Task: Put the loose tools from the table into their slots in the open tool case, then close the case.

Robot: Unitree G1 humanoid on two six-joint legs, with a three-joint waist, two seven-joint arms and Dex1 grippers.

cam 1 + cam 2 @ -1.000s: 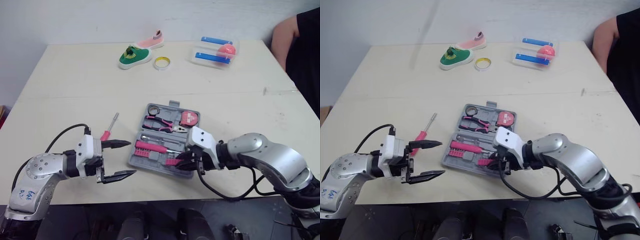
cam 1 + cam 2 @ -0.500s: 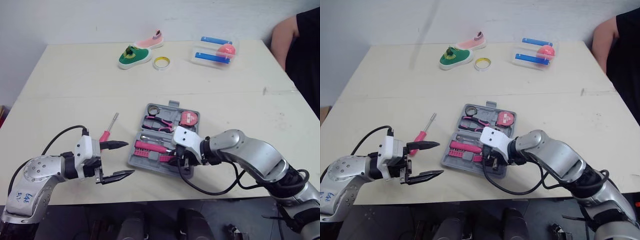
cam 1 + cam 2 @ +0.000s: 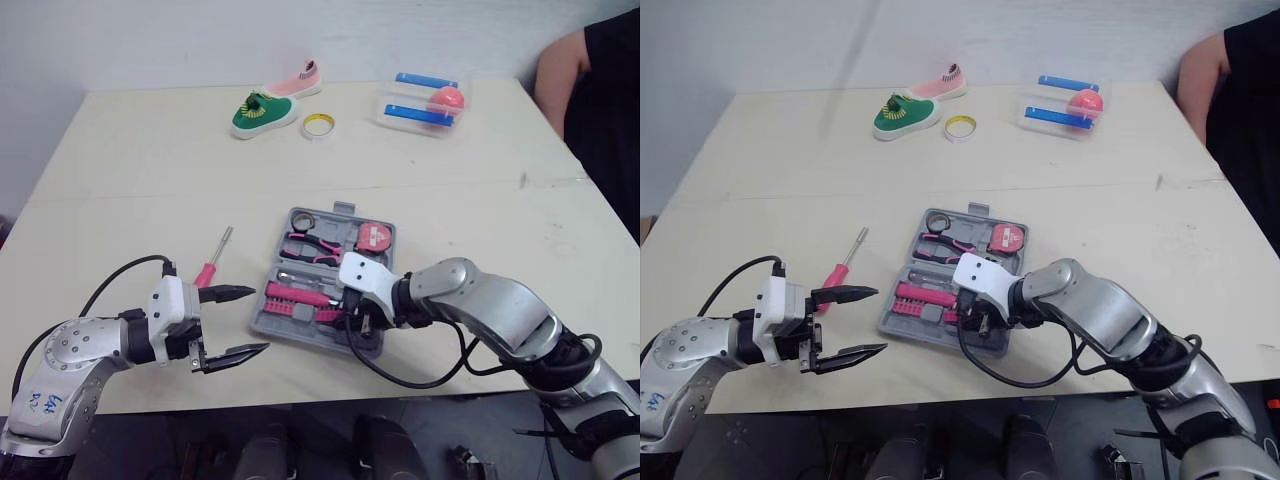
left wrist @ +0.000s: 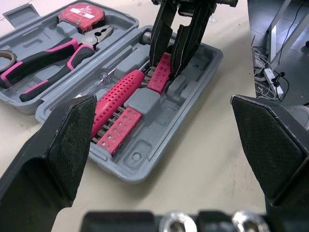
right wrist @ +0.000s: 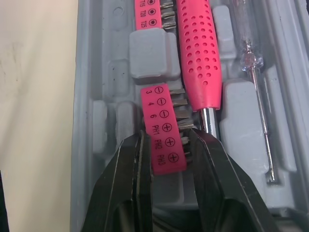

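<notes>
Pink bit strip (image 5: pixel 157 111) is lying in the tool case (image 3: pixel 266 321), with the right gripper (image 5: pixel 166 141) pinching it. Seemingly half-seated, it is needing a straight downward press. Left gripper (image 3: pixel 256 320) is hovering spread near the loose screwdriver (image 3: pixel 214 265).

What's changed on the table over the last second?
The right gripper slid toward the robot's left along the near side of the tool case. It is now shut on the pink bit strip, which lies beside the pink driver handle. The left gripper stayed open beside the loose screwdriver, which has not moved. The case is still open.
</notes>
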